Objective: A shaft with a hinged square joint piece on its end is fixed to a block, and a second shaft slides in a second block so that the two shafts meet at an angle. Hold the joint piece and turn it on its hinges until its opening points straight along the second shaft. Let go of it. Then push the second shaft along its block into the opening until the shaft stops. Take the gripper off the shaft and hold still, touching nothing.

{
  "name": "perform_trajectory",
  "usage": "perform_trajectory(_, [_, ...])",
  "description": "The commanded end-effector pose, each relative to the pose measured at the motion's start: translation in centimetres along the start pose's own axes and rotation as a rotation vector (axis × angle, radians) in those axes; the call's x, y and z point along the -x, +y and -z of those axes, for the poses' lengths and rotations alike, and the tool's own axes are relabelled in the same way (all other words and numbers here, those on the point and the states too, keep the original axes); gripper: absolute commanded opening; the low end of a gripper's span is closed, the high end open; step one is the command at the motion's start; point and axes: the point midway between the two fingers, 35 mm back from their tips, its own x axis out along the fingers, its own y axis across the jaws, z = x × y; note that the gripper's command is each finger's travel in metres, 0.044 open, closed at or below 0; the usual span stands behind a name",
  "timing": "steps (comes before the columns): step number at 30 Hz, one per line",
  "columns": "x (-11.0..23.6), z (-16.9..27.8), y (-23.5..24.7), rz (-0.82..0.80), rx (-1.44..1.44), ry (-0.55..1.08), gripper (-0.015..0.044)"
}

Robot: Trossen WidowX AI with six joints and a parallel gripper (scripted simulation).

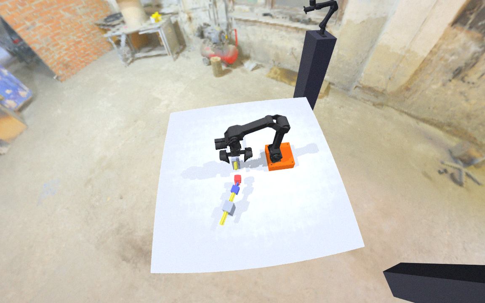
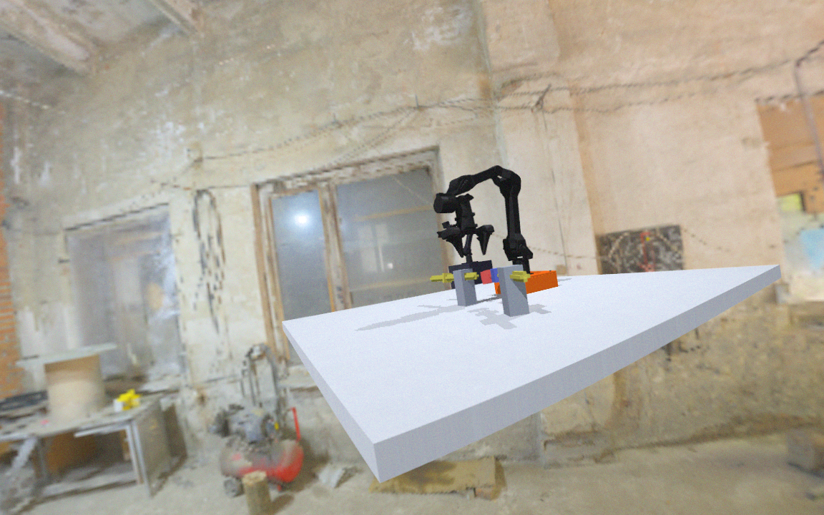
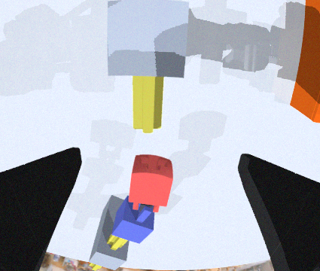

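My gripper [image 1: 236,161] [image 2: 473,254] [image 3: 161,159] is open and empty, pointing down above the gap between the two shafts. The red joint piece [image 1: 237,179] [image 2: 486,275] [image 3: 150,188] shows low between the fingers in the wrist view, below fingertip level. It hinges on the blue piece [image 1: 235,190] [image 3: 133,230] at the first yellow shaft [image 1: 223,218] [image 3: 117,241], held in a grey block [image 1: 228,207] [image 2: 512,297]. Its opening faces roughly toward the second yellow shaft [image 2: 442,277] [image 3: 142,102], whose end stands apart from it. The second grey block [image 2: 465,291] [image 3: 148,30] carries that shaft.
The orange base [image 1: 281,160] [image 2: 543,282] [image 3: 306,90] of the arm stands to the right of the second block in the wrist view. The white table [image 1: 293,211] [image 2: 402,358] bears both blocks. Arm shadows fall across it.
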Motion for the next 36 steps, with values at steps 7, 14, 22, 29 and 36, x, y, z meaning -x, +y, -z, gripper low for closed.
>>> perform_trajectory(7, [-0.4,-0.1,-0.1,0.004,-0.116,0.015,0.0440])
perform_trajectory(14, [-3.3,-0.5,0.1,0.006,-0.109,0.012,0.0440])
perform_trajectory(22, [-6.8,-1.0,-0.1,0.005,-0.114,0.013,0.0440])
perform_trajectory(29, [-8.3,-1.1,-0.3,0.005,-0.116,0.014,0.0440])
perform_trajectory(36, [-8.6,1.4,0.2,0.004,-0.116,0.016,0.0440])
